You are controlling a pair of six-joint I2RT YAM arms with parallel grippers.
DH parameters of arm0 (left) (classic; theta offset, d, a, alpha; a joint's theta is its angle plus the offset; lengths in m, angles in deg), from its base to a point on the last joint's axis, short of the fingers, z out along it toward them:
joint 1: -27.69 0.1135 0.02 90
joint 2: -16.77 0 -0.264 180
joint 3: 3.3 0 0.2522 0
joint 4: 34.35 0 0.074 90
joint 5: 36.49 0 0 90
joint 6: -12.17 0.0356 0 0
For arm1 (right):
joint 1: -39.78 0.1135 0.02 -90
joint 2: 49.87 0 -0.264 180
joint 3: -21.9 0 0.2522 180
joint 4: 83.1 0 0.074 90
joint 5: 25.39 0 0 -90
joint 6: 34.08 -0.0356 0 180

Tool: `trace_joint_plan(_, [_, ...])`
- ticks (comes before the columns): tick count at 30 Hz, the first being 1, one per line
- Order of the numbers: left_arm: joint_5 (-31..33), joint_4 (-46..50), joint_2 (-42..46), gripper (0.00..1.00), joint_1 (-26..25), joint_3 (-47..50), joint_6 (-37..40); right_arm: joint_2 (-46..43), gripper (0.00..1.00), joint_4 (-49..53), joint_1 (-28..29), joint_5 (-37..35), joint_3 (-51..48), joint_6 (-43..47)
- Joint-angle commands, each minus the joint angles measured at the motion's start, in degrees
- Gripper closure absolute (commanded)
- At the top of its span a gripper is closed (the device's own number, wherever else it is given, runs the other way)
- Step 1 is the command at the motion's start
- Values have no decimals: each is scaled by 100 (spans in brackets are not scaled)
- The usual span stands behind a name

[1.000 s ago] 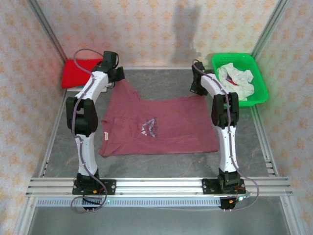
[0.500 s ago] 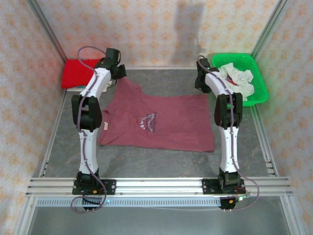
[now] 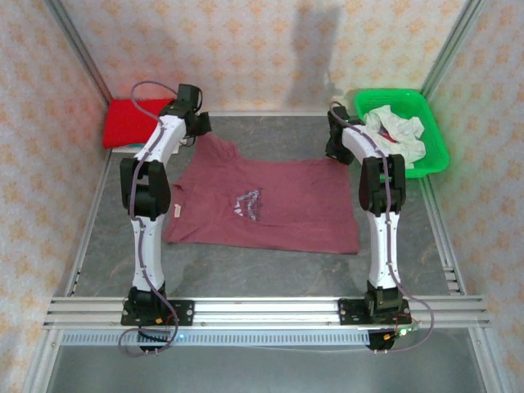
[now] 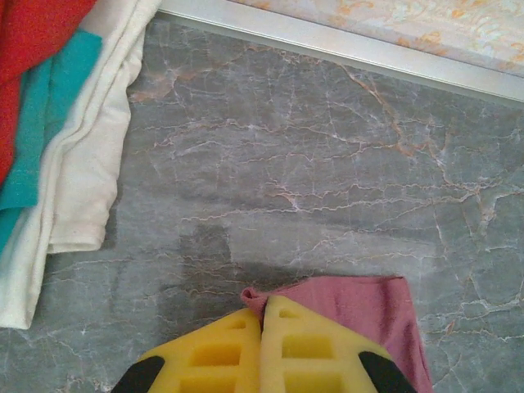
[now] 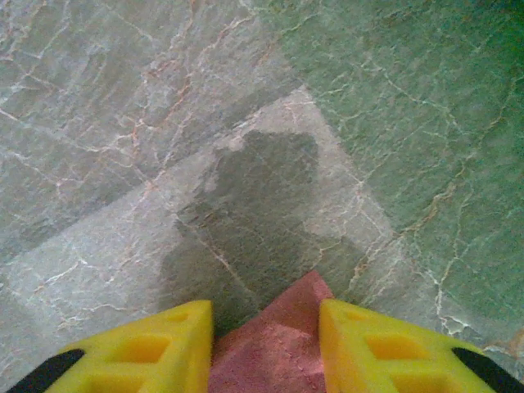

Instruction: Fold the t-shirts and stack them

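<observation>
Maroon t-shirt (image 3: 270, 205): lies spread out with its chest print facing up, in the middle of the table (image 3: 270, 278) between the two arms.
Left gripper (image 4: 264, 315): its yellow fingers are pressed together, pinching the shirt's far left corner well above the table.
Right gripper (image 5: 264, 309): its fingers stand apart; the shirt's far right corner lies between them on the table and neither finger pinches it.
Why held so: the two far corners look like the handles for drawing the cloth flat and square. With only the left corner clamped, the shirt appears to be laid out and ready for a first fold.
Green basket (image 3: 434, 155): sits at the far right corner, just beside the right arm. It holds a crumpled white garment (image 3: 397, 131), probably waiting its turn.
Folded stack (image 3: 127, 123): rests at the far left corner, near the left gripper but apart from the maroon cloth. Red is on top; the left wrist view shows teal and white layers at its edge.
</observation>
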Motion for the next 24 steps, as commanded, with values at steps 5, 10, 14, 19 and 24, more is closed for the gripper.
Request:
trace_joint_plan(5, [71,-45,186,100,94,116,72,15,86,-10,-10,103,44,-27])
trace_joint_plan(10, [71,-108,208,100,161,71,9,57,97,29,-6,126,433,-20])
trace_joint_plan(14, [43,-39,90,100,240,-278,42,117,100,67,-6,123,826,37])
trace_joint_plan(19, [-108,435,-315,100,305,-1283,122,215,100,122,-6,169,1391,129])
trace_joint_plan(24, [-205,448,-219,100,296,-1408,256,213,100,173,-6,242,1666,244])
